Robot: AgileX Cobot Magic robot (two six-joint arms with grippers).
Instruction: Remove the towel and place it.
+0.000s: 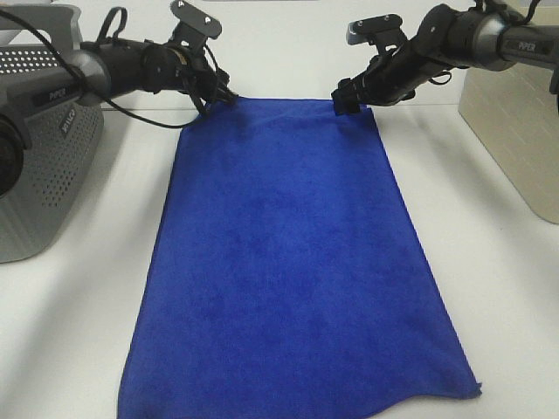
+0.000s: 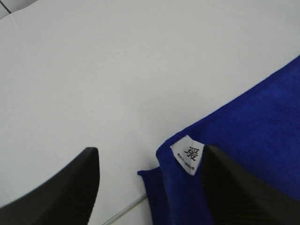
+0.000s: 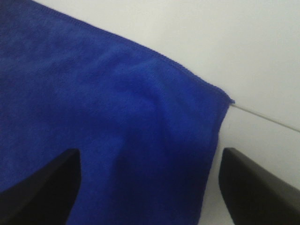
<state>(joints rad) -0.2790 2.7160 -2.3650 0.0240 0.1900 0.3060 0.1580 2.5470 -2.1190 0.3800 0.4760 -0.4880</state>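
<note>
The royal-blue towel (image 1: pixel 288 253) lies spread flat on the white table, its long side running from the far edge toward the front. My left gripper (image 1: pixel 218 98) is at its far left corner, open. In the left wrist view the left gripper (image 2: pixel 150 187) has its fingers apart on either side of the corner with the white tag (image 2: pixel 186 161). My right gripper (image 1: pixel 348 100) is at the far right corner, open. In the right wrist view the right gripper (image 3: pixel 150 187) straddles that corner of the towel (image 3: pixel 108 122) without pinching it.
A grey perforated basket (image 1: pixel 44 157) stands at the left edge under the left arm. A beige bin (image 1: pixel 515 131) stands at the right. White table (image 1: pixel 489 305) shows on both sides of the towel.
</note>
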